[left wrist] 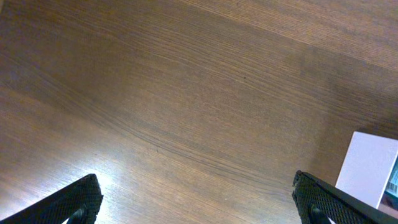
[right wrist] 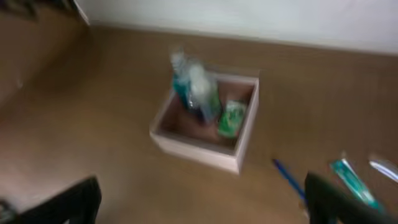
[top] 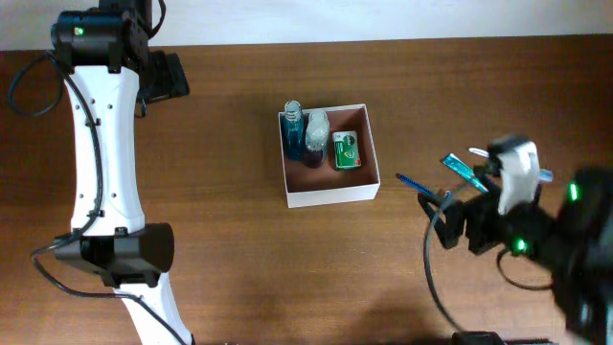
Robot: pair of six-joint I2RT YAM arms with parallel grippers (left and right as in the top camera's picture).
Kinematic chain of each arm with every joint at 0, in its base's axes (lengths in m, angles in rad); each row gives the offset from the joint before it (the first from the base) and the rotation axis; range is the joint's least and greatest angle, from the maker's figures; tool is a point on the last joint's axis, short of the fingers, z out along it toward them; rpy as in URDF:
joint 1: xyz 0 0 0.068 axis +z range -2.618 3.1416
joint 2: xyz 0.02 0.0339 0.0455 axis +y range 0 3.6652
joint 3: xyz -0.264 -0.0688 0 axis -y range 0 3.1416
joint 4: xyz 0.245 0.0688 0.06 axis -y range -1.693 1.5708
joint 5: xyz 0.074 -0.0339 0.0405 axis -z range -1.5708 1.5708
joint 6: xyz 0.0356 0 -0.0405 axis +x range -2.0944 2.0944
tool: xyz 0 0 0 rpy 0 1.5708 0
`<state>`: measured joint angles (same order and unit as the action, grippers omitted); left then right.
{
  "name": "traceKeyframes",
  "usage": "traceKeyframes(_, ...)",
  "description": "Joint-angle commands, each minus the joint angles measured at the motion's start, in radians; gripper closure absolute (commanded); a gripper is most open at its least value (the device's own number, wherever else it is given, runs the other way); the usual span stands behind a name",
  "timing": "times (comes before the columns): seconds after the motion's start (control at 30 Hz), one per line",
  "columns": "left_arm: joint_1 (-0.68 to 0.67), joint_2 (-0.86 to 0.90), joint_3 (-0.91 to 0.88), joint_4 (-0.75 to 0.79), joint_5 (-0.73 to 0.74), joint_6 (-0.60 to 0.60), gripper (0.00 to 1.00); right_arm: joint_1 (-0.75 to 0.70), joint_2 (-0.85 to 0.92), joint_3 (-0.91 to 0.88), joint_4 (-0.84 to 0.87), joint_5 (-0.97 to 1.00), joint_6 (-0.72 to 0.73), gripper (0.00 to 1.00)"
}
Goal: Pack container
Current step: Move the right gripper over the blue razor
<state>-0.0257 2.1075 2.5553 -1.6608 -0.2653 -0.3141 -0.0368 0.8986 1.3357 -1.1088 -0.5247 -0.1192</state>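
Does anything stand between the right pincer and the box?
A thin blue stick lies flat on the table, roughly between the open right pincer and the box, apart from the box. Nothing else visible stands there.

I see brown wood-grain table (top: 239,249) filling overhead frame. Container (top: 330,196) sits flat on it just right of centre, turned slightly off square. Right of container, thin blue stick (top: 414,182) lies on bare wood, near but not touching. Further right, teal item (top: 463,170) lies angled; can't tell what it is. Right wrist view blurred: pale sliver (right wrist: 382,168) at right edge, beside teal item. Left wrist view: mostly bare grain, container corner lower right.
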Motion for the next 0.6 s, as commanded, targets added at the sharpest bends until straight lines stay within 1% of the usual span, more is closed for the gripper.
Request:
traceKeyframes(0.0,0.002,-0.008,-0.002,-0.001,0.0,-0.01,0.01,-0.004,0.247,0.224,-0.188,0.006,-0.217,0.02)
traceKeyframes(0.1,0.002,-0.008,-0.002,-0.001,0.0,-0.01,0.01,-0.004,0.405,0.303,-0.211,0.027,-0.217,0.01)
traceKeyframes(0.2,0.002,-0.008,-0.002,-0.001,0.0,-0.01,0.01,-0.004,0.546,0.308,-0.137,0.097,-0.217,0.02)
traceKeyframes(0.3,0.002,-0.008,-0.002,-0.001,0.0,-0.01,0.01,-0.004,0.656,0.308,-0.113,0.17,-0.217,0.01)
traceKeyframes(0.4,0.002,-0.008,-0.002,-0.001,0.0,-0.01,0.01,-0.004,0.745,0.308,-0.114,0.277,-0.217,0.02)
traceKeyframes(0.47,0.002,-0.008,-0.002,-0.001,0.0,-0.01,0.01,-0.004,0.802,0.308,-0.117,0.387,-0.217,0.02)
traceKeyframes(0.57,0.002,-0.008,-0.002,-0.001,0.0,-0.01,0.01,-0.004,0.864,0.308,-0.123,0.464,-0.217,0.02)
